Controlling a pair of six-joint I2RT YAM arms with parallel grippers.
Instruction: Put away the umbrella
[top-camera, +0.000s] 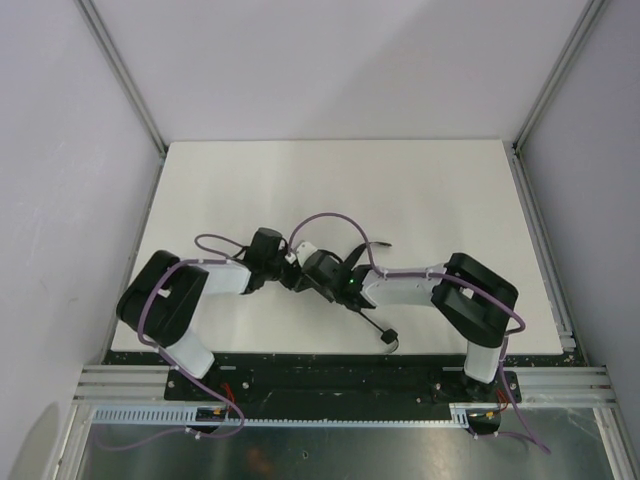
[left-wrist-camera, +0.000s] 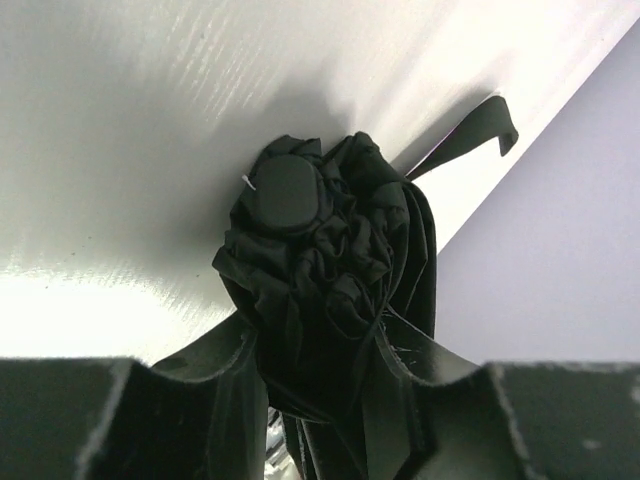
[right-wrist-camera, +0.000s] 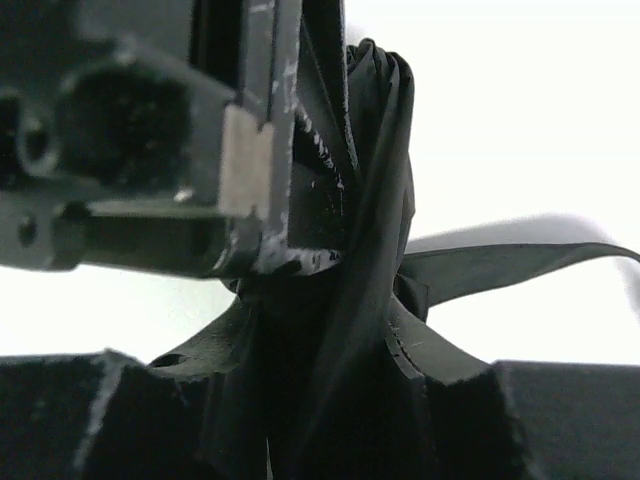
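Observation:
The umbrella (left-wrist-camera: 330, 260) is a crumpled black bundle of fabric with a round cap (left-wrist-camera: 285, 193) at its end. It is held over the white table. My left gripper (left-wrist-camera: 318, 345) is shut on the bundle, one finger on each side. My right gripper (right-wrist-camera: 320, 330) is shut on the same dark fabric (right-wrist-camera: 365, 200), right next to the left gripper's body (right-wrist-camera: 130, 140). A flat strap (right-wrist-camera: 520, 262) trails off to the right. From above, the two grippers (top-camera: 285, 262) (top-camera: 318, 272) meet mid-table and hide the canopy. The thin shaft (top-camera: 366, 318) and the knob handle (top-camera: 388, 338) stick out toward the near edge.
The white table (top-camera: 400, 190) is boxed in by pale walls with aluminium rails (top-camera: 540, 240) along its sides. Purple cables (top-camera: 325, 218) loop over both arms. The arm bases sit on the black bar (top-camera: 330, 375) at the near edge.

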